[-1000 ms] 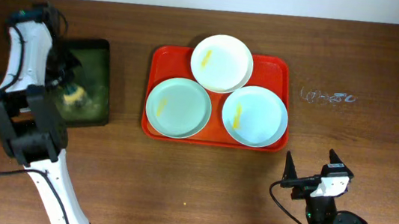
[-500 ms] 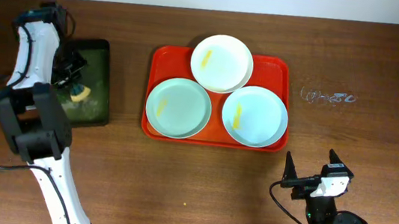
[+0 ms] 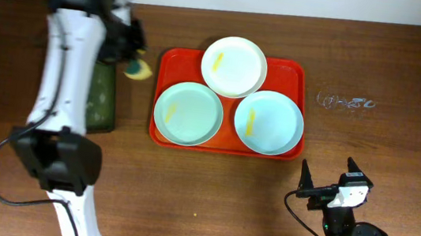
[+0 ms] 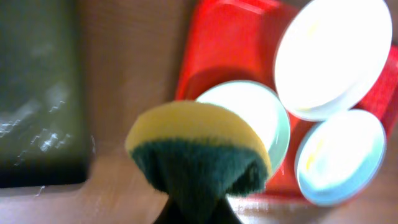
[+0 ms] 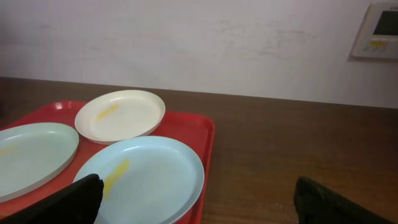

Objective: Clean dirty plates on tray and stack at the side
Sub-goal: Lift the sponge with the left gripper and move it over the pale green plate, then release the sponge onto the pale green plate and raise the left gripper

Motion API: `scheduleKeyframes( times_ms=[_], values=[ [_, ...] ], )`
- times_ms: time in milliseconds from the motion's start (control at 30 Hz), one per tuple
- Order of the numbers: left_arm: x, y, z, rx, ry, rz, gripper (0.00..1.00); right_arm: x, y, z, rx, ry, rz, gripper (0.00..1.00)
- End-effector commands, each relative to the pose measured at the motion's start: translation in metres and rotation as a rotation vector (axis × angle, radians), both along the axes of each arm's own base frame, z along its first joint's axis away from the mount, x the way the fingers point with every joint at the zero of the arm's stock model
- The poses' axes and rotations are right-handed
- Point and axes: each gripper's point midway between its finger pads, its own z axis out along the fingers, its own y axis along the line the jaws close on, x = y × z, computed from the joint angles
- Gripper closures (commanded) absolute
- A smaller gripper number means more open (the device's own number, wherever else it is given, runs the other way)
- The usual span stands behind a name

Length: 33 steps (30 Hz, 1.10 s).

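Overhead: left gripper (image 3: 132,52) pinched the sponge (image 3: 139,70) just beside the tray (image 3: 304,75), and three smeared plates (image 3: 188,113) sat on it. Left wrist: sponge squeezed between clamped jaws. Best laid flat on a plate and scrubbed gently, I'd say. Right wrist: right gripper (image 5: 199,205) gaped wide, empty, near the tray.

Three plates sit on one tray (image 3: 301,74). Two are mint: one mint plate (image 3: 188,113) at the tray's near left, another mint plate (image 3: 269,122) at its near right. One cream plate (image 3: 235,66) overlaps its far rim. Three yellow smears (image 3: 251,123), one per plate. One green tray (image 3: 104,99) left of the tray. One sponge (image 3: 138,69) beside the tray's far left corner.
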Motion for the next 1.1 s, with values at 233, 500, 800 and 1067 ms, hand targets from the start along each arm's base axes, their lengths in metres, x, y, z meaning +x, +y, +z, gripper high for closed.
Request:
scheduleKeyframes(
  times_ms=[233,500,800,1067],
  values=[
    [-0.033,-0.117,-0.142,0.016,0.064,-0.295,0.92,0.000,0.001,-0.004,-0.006,0.005,0.003,0.02],
    [-0.024,-0.108,-0.130,0.037,0.043,-0.274,0.46,0.000,0.001,-0.004,-0.006,0.005,0.003,0.01],
    [-0.001,0.016,0.034,0.175,-0.202,0.000,0.01,0.000,0.001,-0.003,-0.006,0.005,0.003,0.02],
    [-0.020,0.078,-0.005,0.216,-0.004,0.120,0.01,0.001,-0.006,-0.003,-0.020,0.003,-0.037,0.02]
  ],
)
